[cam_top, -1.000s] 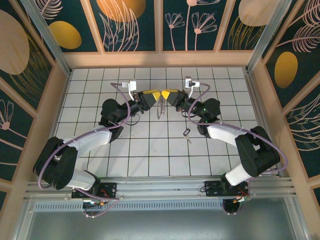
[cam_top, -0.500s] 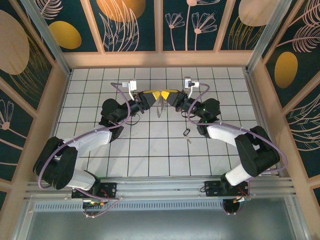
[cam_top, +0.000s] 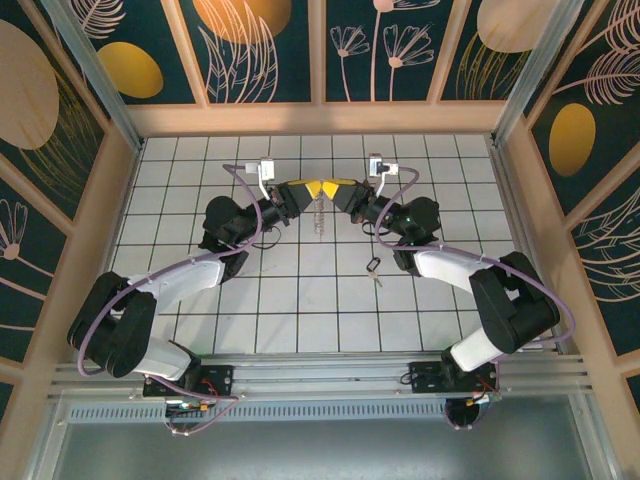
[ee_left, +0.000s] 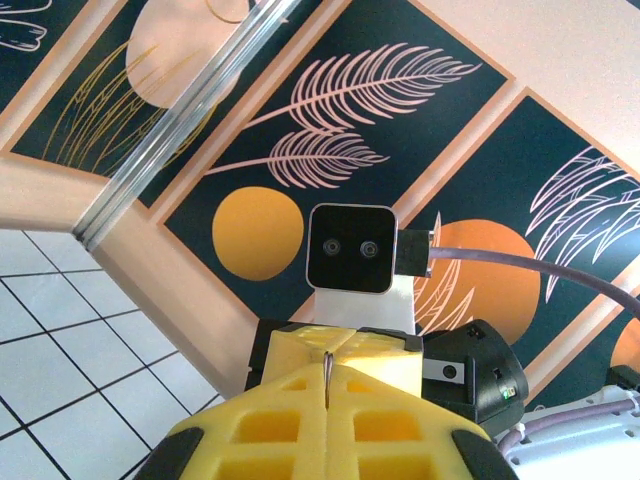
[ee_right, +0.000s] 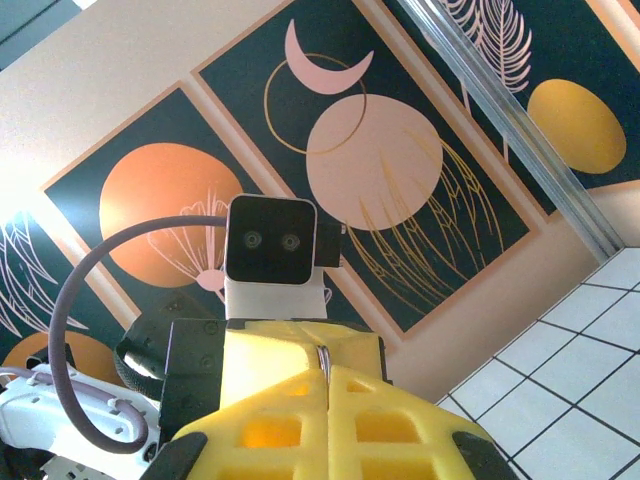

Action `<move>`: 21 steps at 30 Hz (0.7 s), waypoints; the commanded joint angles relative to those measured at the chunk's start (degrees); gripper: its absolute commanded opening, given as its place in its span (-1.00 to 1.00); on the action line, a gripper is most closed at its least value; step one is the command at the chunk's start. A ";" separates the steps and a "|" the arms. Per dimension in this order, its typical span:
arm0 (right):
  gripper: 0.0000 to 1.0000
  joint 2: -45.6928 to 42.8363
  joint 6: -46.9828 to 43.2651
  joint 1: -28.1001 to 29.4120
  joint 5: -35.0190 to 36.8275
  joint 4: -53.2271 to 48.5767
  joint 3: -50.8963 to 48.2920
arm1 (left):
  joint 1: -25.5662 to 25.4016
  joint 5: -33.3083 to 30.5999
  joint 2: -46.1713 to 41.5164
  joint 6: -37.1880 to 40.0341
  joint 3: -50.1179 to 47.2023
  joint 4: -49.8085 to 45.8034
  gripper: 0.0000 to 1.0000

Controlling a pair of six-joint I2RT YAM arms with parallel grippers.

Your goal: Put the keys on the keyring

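Change: left gripper (cam_top: 309, 188) newly clamped onto keyring (cam_top: 320, 213) | right gripper (cam_top: 331, 188) clamped on it | count: 1 keyring; 1 key (cam_top: 373, 267)

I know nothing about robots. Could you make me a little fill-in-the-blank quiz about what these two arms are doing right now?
1. The left gripper and the right gripper meet tip to tip, both shut on the hanging ____.
2. The small black-headed key lies on the tiled table, nearer the ____ arm.
3. Each gripper's fingers are coloured ____.
Missing words: keyring; right; yellow.
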 commanded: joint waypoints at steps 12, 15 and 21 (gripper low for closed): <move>0.08 -11.35 -8.07 -9.08 -4.43 -15.51 -1.40 | -0.84 3.06 -1.77 15.97 8.40 -17.03 -1.00; 0.11 -14.04 -10.36 -11.22 -4.85 -19.10 -2.79 | -0.84 5.37 -1.06 20.76 11.68 -22.77 -1.00; 0.10 -14.77 -10.98 -12.03 -7.03 -20.88 -3.66 | -0.84 11.55 1.28 29.54 18.31 -33.69 -1.00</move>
